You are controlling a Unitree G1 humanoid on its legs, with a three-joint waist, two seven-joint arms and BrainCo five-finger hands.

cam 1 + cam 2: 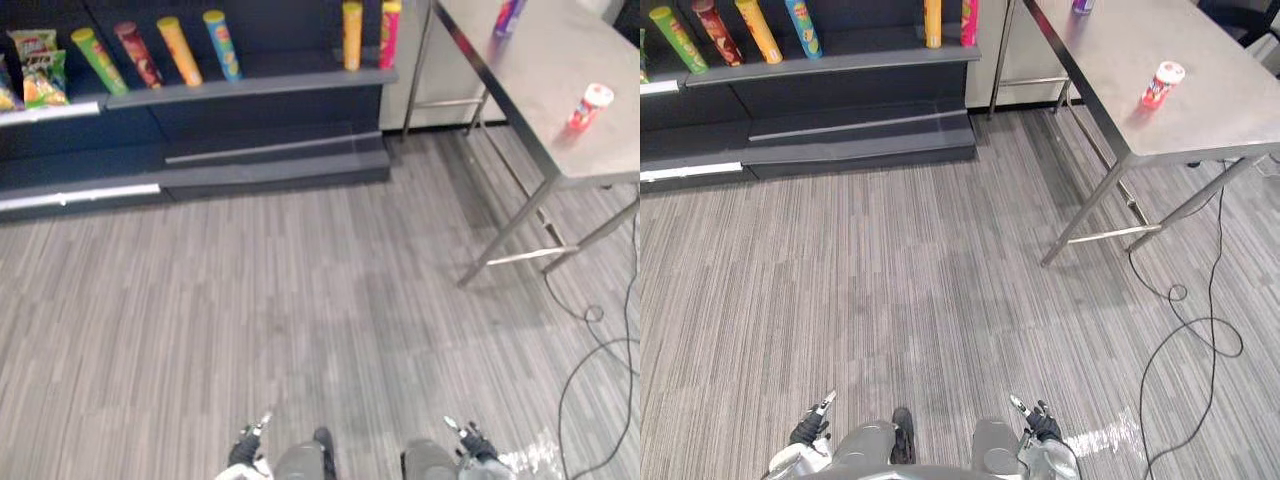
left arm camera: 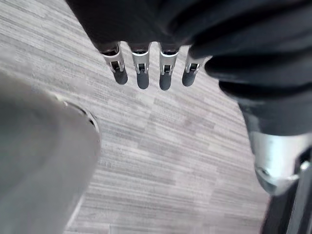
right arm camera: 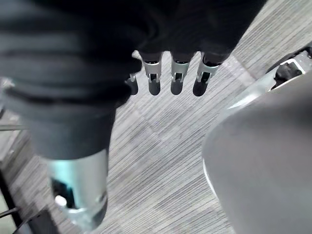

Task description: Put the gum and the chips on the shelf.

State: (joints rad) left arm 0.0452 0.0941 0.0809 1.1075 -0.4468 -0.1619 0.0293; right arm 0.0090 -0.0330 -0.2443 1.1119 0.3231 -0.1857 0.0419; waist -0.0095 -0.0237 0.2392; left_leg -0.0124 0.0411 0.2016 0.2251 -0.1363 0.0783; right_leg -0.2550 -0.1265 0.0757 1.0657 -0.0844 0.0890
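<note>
Left wrist view, left hand (image 2: 143, 70) straight-fingered and empty, right hand (image 3: 176, 80) likewise, right eye view adds gum (image 1: 1162, 84) on table (image 1: 1110, 60)

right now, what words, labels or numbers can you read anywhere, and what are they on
None can be read.
Chip cans on the shelf: print too small.
Snack bags beside them: print blurred.
Red gum bottle on the metal table: label too small.
Purple can on that table: cut off, unreadable.

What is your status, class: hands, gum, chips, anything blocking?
Left hand, right hand open, empty, low. Gum tub, chips can on steel table. Shelf ahead left, across floor.
</note>
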